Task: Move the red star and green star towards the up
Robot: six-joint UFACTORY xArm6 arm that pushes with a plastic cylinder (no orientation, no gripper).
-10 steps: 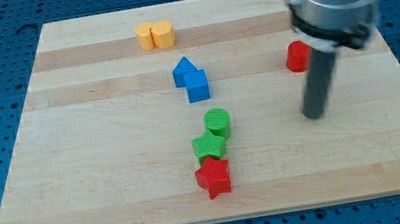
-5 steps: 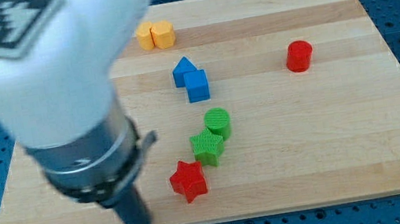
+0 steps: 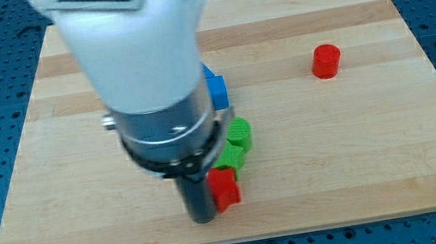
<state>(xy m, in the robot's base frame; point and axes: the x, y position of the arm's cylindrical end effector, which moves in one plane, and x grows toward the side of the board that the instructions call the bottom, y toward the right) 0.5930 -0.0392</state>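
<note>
The red star [image 3: 226,188] lies near the board's bottom edge, partly hidden by my rod. My tip [image 3: 204,218] rests on the board just to the view's left of the red star, touching or almost touching it. The green star [image 3: 232,152] sits just above the red star, partly hidden by the arm. A green cylinder [image 3: 239,131] sits against the green star's upper right.
A blue block [image 3: 217,90] shows only its right edge behind the arm. A red cylinder [image 3: 326,61] stands at the view's right. The wooden board [image 3: 360,144] fills most of the view. The arm's body hides the upper-left middle of the board, including the yellow blocks.
My tip swept from the right side to the bottom left, then back right against the red star. The red star shifted left, then back right below the green star.
</note>
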